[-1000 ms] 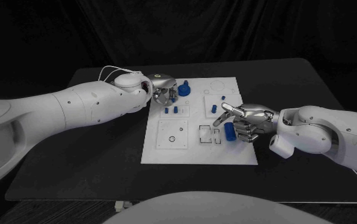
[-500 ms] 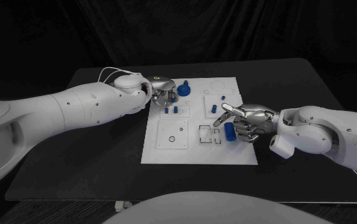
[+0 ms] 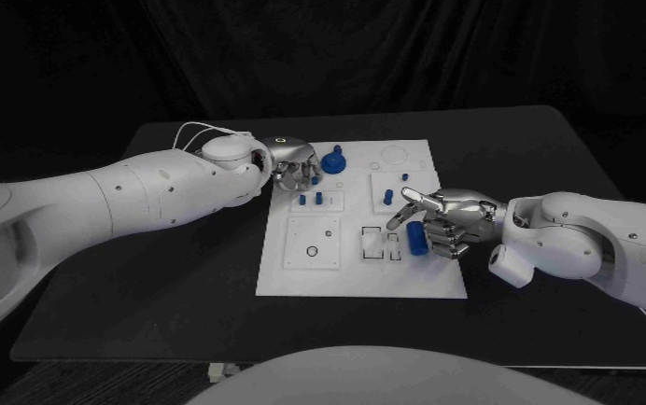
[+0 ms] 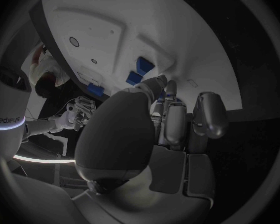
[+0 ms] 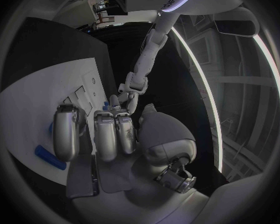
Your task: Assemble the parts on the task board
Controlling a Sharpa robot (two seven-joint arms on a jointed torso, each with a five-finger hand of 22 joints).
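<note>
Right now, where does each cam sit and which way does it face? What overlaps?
Head view: on the head, looking down at the task board; both arms come in, left hand and right hand over the board.
Left wrist view: behind the left hand, facing the board.
Right wrist view: behind the right hand, facing the board.
Shared: all three show the board; each wrist view also catches the other hand.

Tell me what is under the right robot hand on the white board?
Under the right robot hand a blue cylinder part lies on the task board. The fingers cover its far end, but they do not grip it.
</note>
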